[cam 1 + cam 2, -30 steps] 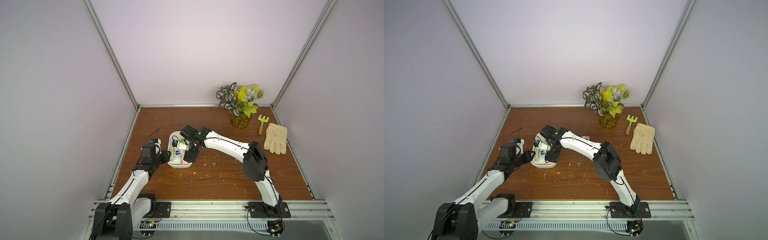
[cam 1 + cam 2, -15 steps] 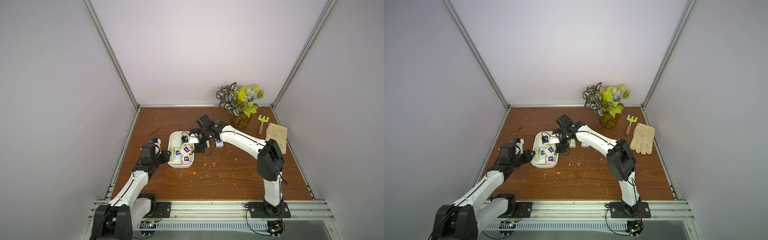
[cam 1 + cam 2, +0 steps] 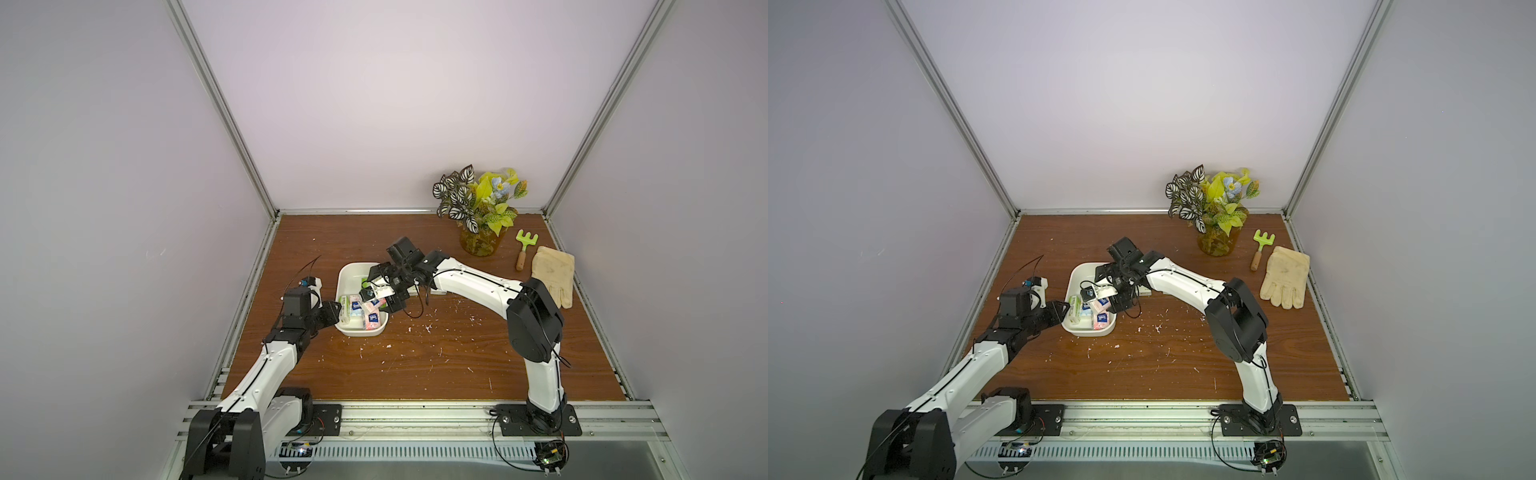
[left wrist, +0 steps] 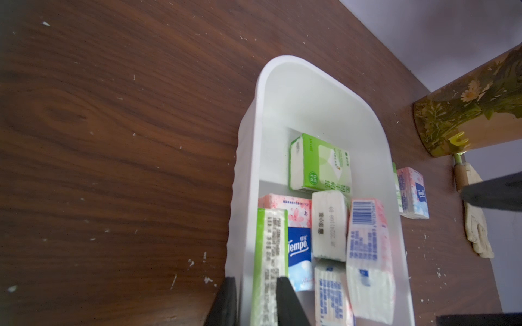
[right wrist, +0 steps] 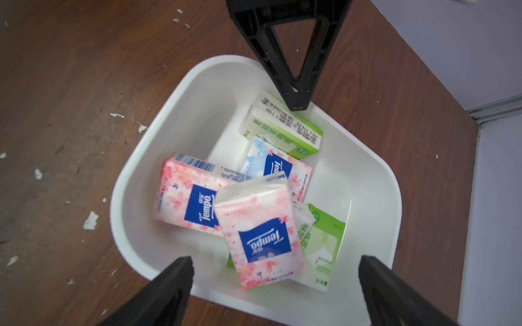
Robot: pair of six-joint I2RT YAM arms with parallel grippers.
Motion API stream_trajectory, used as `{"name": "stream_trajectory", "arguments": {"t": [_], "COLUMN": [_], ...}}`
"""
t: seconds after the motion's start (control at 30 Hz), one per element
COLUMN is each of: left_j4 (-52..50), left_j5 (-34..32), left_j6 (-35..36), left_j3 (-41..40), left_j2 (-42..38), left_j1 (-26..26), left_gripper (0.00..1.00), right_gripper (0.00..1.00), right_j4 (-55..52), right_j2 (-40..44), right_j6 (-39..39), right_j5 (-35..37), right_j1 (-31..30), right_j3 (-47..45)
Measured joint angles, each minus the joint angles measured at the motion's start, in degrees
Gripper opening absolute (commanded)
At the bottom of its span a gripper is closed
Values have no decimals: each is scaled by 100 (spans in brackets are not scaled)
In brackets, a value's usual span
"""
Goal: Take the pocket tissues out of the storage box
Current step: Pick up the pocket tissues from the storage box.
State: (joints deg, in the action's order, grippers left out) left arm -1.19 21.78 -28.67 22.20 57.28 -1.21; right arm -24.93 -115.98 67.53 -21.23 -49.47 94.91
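Your right gripper (image 5: 275, 262) hangs over the storage box (image 5: 141, 180) with its jaws spread wide and nothing between them. Your left gripper (image 4: 254, 302) is pinched narrow across the box wall on its own side, one finger outside and one inside. A green packet (image 4: 268, 248) standing on edge against that wall sits in the same pinch. I judge this a steadying hold on the box, not a pick.

Progress: two packets lie out on the table (image 4: 113, 141), just beyond the box's far wall. They are a pink packet (image 4: 412, 192) and a second green packet (image 4: 396, 180) touching it. Six of the pocket tissues (image 5: 260, 225) are inside by my count, piled loosely toward one end, the topmost lying across others. I judge the job about a quarter done.

Views: only the left wrist view shows the two removed packets plainly. In both top views the right arm (image 3: 469, 282) covers most of them. Both wrist views show the right jaws empty.
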Motion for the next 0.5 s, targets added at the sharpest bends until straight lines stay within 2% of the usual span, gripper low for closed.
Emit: {"name": "stream_trajectory", "arguments": {"t": [0.2,0.5], "left_j4": [-7,-7], "left_j5": [0,2], "left_j6": [0,0], "left_j3": [0,0], "left_j2": [0,0], "left_j1": [0,0], "left_gripper": [21,21], "right_gripper": [94,85], "right_j4": [170,289], "right_j2": [-424,-503], "right_j6": [72,92], "right_j5": [-4,37], "right_j1": [-98,-151], "right_j3": [0,11]}}
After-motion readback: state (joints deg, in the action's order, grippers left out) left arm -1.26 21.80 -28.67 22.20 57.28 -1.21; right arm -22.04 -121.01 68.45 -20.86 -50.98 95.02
